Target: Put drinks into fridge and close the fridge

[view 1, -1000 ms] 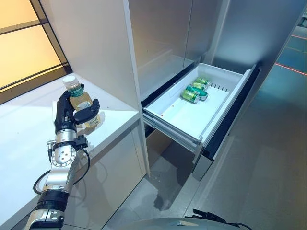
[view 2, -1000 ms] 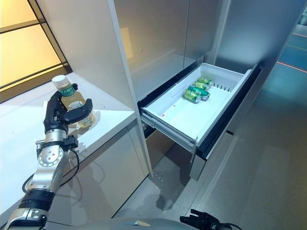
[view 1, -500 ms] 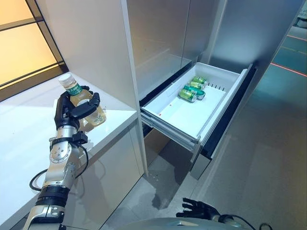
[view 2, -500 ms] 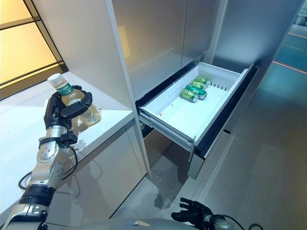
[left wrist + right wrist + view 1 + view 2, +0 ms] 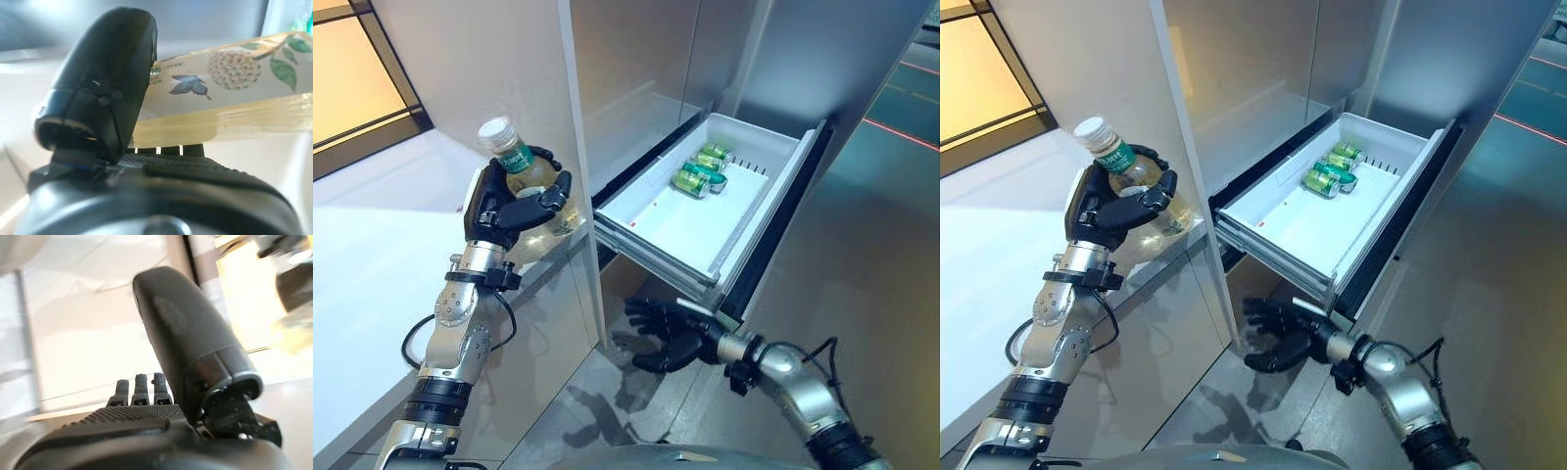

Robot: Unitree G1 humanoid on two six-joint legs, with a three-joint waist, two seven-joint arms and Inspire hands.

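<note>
My left hand [image 5: 505, 208] is shut on a clear bottle [image 5: 514, 164] of pale yellow drink with a white cap and green label. It holds the bottle tilted in the air over the front edge of the white counter [image 5: 372, 245]. The bottle's label shows in the left wrist view [image 5: 230, 73]. The fridge's white drawer [image 5: 685, 220] stands pulled open to the right, with green cans [image 5: 697, 172] lying at its far end. My right hand [image 5: 668, 330] is open, low in front of and below the drawer's front edge.
A tall white cabinet panel [image 5: 578, 147] stands between the counter and the drawer. Grey fridge doors [image 5: 822, 59] rise behind the drawer. Grey floor [image 5: 862, 284] lies to the right.
My left hand has lifted the bottle off the counter and carried it right toward the drawer. My right hand has risen into view below the drawer. The camera has shifted.
</note>
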